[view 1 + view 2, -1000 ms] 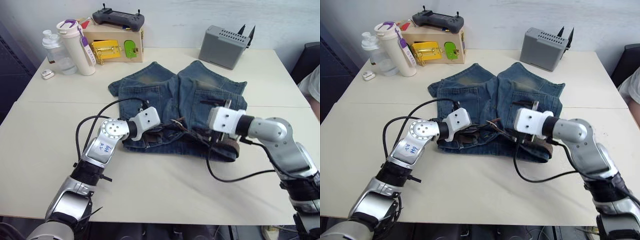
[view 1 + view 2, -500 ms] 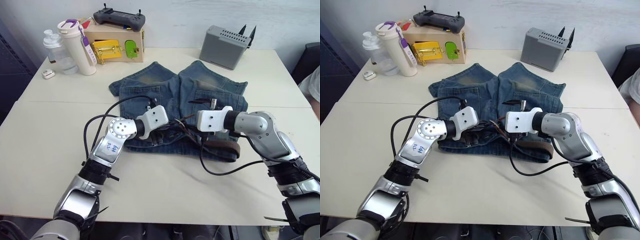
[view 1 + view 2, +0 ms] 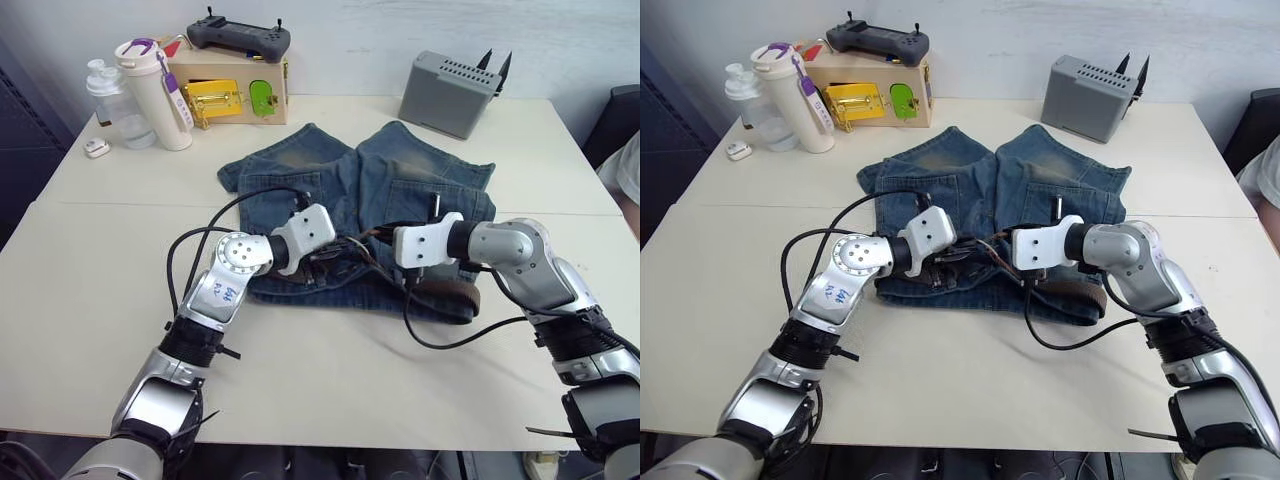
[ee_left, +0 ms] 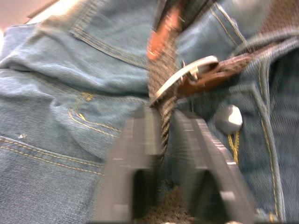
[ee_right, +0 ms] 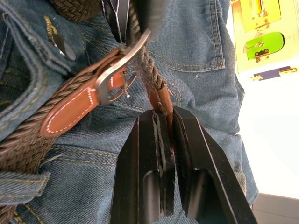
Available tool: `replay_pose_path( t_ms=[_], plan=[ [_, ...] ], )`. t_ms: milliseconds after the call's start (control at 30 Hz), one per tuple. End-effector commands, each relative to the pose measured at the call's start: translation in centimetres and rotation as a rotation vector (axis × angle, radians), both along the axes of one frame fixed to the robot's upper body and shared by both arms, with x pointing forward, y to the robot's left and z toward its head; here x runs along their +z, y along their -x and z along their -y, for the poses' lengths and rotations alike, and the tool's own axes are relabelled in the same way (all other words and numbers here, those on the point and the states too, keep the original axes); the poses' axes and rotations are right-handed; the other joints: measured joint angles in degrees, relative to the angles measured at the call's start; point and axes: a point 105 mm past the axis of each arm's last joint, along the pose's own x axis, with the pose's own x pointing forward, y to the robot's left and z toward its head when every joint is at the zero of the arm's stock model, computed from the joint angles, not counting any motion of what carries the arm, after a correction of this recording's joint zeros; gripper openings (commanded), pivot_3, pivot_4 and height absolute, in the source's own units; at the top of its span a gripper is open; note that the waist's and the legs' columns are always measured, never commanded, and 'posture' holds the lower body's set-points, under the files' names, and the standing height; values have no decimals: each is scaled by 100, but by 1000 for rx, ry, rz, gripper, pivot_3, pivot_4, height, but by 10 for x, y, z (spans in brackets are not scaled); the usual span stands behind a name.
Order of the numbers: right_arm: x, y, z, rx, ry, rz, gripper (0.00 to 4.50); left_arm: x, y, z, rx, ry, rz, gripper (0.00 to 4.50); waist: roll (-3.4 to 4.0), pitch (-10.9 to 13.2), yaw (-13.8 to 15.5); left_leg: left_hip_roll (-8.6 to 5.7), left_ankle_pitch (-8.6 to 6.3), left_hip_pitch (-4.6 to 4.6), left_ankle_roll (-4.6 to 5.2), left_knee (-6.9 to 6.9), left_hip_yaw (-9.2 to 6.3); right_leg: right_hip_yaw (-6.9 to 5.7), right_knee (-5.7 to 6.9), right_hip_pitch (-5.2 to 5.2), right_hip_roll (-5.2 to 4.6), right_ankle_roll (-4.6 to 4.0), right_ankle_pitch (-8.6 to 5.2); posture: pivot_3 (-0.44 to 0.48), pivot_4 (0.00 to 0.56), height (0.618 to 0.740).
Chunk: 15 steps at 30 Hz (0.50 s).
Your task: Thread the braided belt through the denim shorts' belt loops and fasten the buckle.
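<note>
Right hand clamped on braided belt (image 5: 140, 65), pinching tan tip, left hand (image 4: 162, 133) opening beside buckle (image 4: 184, 77).

braided belt (image 5: 140, 65) thru buckle (image 5: 117, 77), on denim shorts (image 3: 330, 170)

In the head views both claws reach out past their white wrist housings over the denim shorts (image 3: 360, 190), and the buckle (image 5: 117, 74) shows as a small pale curve between them. In the left wrist view the left claw (image 4: 161, 135) is blurred, as is the braided belt (image 4: 163, 79) beyond the buckle. Beside the grey box (image 3: 448, 92), a person's sleeve (image 3: 625, 165) is cut off by the edge.
</note>
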Motion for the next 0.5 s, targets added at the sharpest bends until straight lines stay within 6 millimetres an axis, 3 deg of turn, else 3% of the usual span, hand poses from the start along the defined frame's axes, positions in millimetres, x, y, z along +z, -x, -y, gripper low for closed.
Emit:
replay_pose_path(
  t_ms=[33, 133, 167, 267, 500],
  plan=[
    [18, 0, 10, 5, 14, 60, 0, 26, -1, -15, 16, 41, 46, 2938, 0, 0, -4, 0, 0, 0, 0, 0, 0, 0, 0, 0, 0, 0, 0, 0, 150, 736],
    [25, 1, 27, -21, 21, 68, 0, 35, 1, -31, 27, 74, 18, 4236, 0, 0, -1, 1, 0, 0, -1, 0, 0, -1, -1, 0, 0, 0, 0, 0, 150, 736],
    [28, 1, 34, -34, 23, 70, 0, 37, 4, -33, 19, 92, -5, 4457, 0, 0, -1, 1, 0, 0, 0, 0, 0, 0, -1, 0, 0, 0, 0, 0, 150, 736],
    [37, 3, 47, -55, 30, 81, 0, 41, 12, -29, -25, 125, -51, 4457, 0, 0, 17, 0, 0, -1, 0, 3, -1, -1, -4, 2, -1, 0, 0, 0, 150, 736],
    [56, -1, 60, -98, 23, 112, 0, 56, 21, 14, -91, 225, -60, 4457, 0, 0, 9, 1, -1, 1, 1, 8, -1, -1, -3, 7, -1, 0, 0, 0, 150, 736]
  ],
)
